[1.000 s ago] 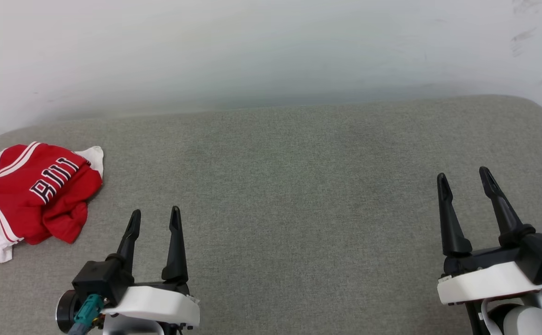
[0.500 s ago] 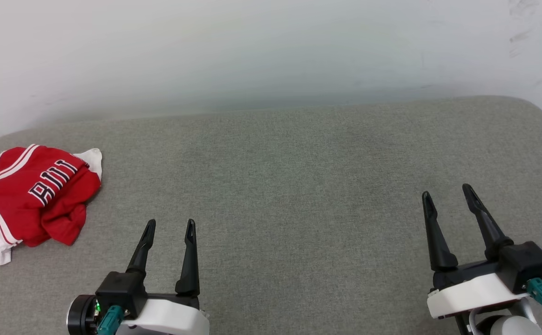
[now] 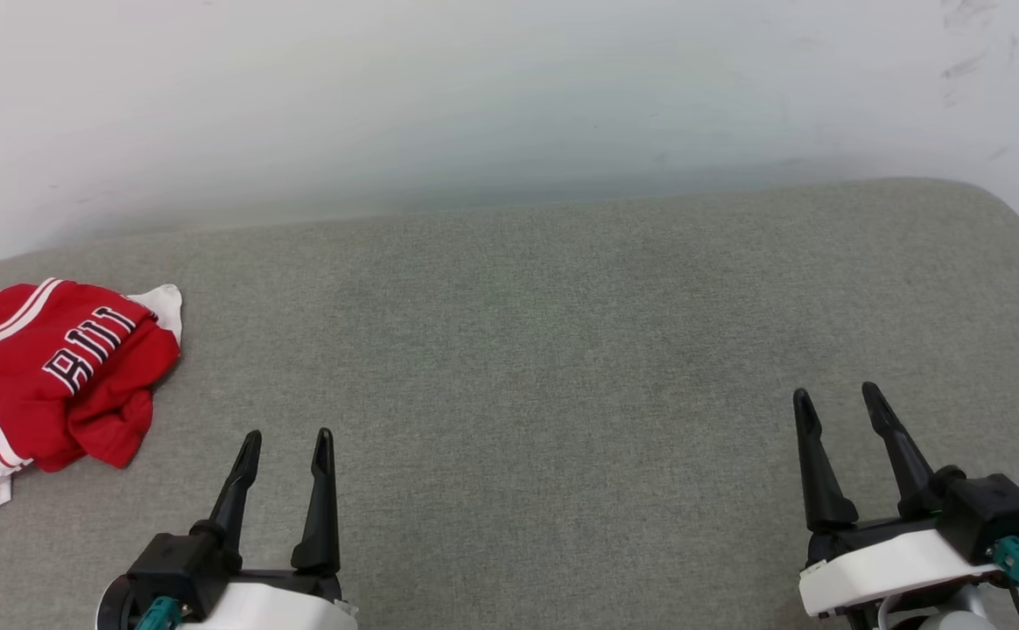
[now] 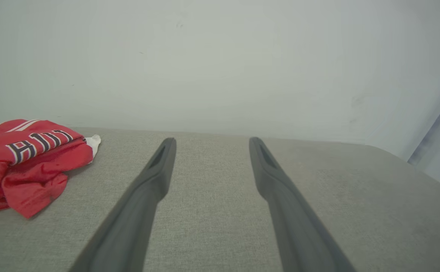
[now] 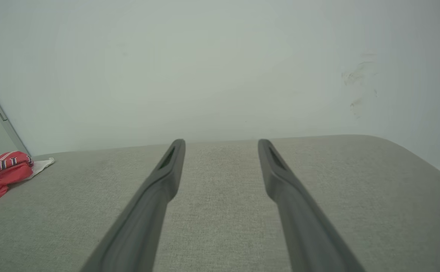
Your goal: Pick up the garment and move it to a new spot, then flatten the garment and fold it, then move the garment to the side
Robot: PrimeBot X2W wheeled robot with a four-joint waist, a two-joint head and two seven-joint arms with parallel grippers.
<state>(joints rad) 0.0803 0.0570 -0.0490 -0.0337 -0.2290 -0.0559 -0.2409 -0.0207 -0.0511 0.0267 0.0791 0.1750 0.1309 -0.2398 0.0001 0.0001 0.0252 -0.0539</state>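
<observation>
The following are counted: one garment [image 3: 54, 376] at the left of the frame, two grippers along the bottom (left gripper [image 3: 289, 434], right gripper [image 3: 835, 392]), four fingers [image 3: 321, 490], one grey cushioned surface [image 3: 518, 350] and one wall [image 3: 474, 96].

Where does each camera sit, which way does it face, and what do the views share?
Head view: on the head, looking forward and down at the grey surface and wall; left gripper lower left, right gripper lower right, both open.
Left wrist view: on that wrist, looking low along its two fingers toward the wall.
Right wrist view: on that wrist, likewise along its own fingers.
Shared: all three show the garment at their left.
</observation>
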